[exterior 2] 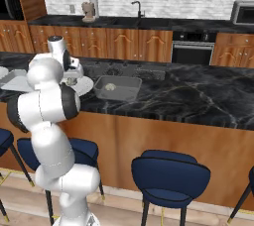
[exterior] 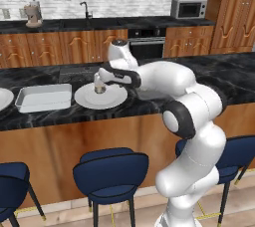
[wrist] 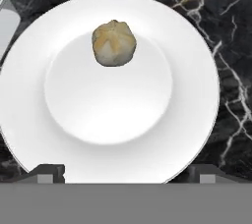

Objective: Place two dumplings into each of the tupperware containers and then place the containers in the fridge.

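One beige-tan dumpling (wrist: 114, 42) lies on a round white plate (wrist: 192, 95), directly below my gripper (wrist: 127, 175). The gripper is open, its tips wide apart and nothing between them. From the left base view the gripper (exterior: 99, 88) hangs just over this plate (exterior: 112, 100) on the black marble counter. The whitish tupperware container (exterior: 44, 97) sits just left of the plate. The smoky grey container (exterior 2: 117, 87) stands on the plate's other side and holds one dumpling (exterior 2: 110, 86). The fridge is out of view.
A second white plate (exterior: 2, 99) lies at the counter's far left edge. Blue bar stools (exterior: 110, 169) line the near side of the counter. A sink, a black oven (exterior: 147, 47) and a steel microwave (exterior: 189, 8) stand along the back wall.
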Motion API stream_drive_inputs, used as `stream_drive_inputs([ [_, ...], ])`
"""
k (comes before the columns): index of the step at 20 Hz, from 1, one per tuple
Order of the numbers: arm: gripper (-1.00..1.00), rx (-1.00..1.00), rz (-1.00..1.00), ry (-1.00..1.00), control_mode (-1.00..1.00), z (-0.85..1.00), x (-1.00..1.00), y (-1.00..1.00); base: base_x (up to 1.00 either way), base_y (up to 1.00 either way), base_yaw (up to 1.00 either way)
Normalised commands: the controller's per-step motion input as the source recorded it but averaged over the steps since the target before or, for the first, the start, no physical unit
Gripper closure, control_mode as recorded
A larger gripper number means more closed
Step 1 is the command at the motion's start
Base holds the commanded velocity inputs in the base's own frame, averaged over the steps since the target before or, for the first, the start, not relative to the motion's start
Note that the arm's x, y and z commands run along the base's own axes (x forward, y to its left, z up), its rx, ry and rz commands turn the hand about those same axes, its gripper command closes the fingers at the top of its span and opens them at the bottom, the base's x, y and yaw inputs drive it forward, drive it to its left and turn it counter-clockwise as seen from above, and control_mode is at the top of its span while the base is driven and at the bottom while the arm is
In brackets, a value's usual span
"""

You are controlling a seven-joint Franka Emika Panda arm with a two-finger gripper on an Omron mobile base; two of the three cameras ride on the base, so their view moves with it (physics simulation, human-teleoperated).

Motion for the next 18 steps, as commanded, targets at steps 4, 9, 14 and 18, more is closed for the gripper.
stream_drive_inputs([
  [4,-1.0,0.0,0.0,0.0,-1.0,0.0,0.53,0.48,0.0,0.0,0.0],
  [9,-1.0,0.01,0.0,0.0,-1.0,0.0,0.63,0.16,0.0,0.0,0.0],
  [14,-1.0,0.0,0.0,0.07,-1.0,-0.04,0.3,0.0,0.0,0.0,0.0],
  [18,-1.0,0.0,0.0,0.07,-1.0,-0.42,0.15,0.08,0.0,0.0,0.0],
])
